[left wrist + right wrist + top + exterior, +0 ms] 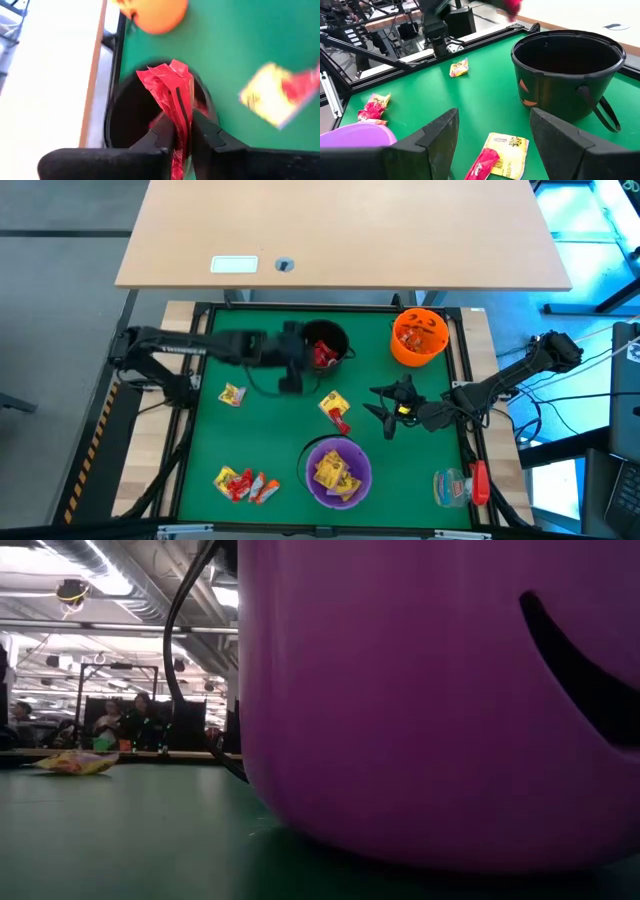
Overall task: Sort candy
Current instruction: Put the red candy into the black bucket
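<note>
My left gripper (pixel 312 357) is shut on a red wrapped candy (pixel 169 92) and hovers over the near rim of the black bucket (pixel 335 337). The same candy shows as a red blur (pixel 509 6) in the right wrist view. A yellow candy (pixel 232 394) lies on the green mat (pixel 270 435), with a yellow and a red one (pixel 335 410) mid-mat and several (pixel 243 483) near the front left. The purple bucket (pixel 338 470) holds yellow candies. The orange bucket (pixel 418 337) holds red ones. My right gripper (pixel 385 412) stands open, right of centre, above the mat. My left gripper pinches the red candy's wrapper (pixel 180 117) between its two fingers (pixel 162 132). The fingers slant downward from the table's left side. The wrapper sticks out past the fingertips, lifted clear above the black bucket's opening (pixel 130 115).
A clear plastic item with a red part (pixel 462 485) lies at the front right corner. A light wooden table (pixel 340 230) stands beyond the mat's far edge. In the low view the purple bucket (pixel 430 700) fills most of the picture.
</note>
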`<action>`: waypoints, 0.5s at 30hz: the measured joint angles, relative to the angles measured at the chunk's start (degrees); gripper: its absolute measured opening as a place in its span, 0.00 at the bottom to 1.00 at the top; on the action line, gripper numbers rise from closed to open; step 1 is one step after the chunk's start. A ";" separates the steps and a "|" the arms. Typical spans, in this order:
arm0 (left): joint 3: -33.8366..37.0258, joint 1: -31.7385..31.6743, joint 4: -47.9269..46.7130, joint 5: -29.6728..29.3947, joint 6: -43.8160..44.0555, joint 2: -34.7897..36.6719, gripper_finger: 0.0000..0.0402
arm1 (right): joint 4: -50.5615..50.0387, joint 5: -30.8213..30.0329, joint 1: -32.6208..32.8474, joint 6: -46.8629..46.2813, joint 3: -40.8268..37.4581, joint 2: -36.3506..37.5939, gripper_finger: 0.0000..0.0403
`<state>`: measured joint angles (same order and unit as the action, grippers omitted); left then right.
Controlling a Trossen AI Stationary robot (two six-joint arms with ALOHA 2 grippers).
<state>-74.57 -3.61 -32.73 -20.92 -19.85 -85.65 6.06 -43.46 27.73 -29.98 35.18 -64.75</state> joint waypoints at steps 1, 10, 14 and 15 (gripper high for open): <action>0.16 -2.14 2.47 3.28 -0.01 -0.09 0.07 | 0.04 -0.04 0.00 0.00 0.00 0.00 0.60; 0.44 -13.33 7.85 16.05 2.31 -5.98 0.16 | -0.08 -0.06 0.00 -0.03 0.00 0.00 0.60; 0.53 -13.70 6.01 16.15 2.32 -6.86 0.28 | -0.13 -0.05 0.00 0.09 0.00 0.00 0.60; 0.53 -13.43 6.16 16.06 2.29 -6.59 0.32 | -0.14 -0.05 0.00 0.13 0.00 0.00 0.60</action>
<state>-74.04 -17.04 -26.57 -4.86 -17.56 -92.24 5.92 -43.51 27.73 -29.85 35.18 -64.75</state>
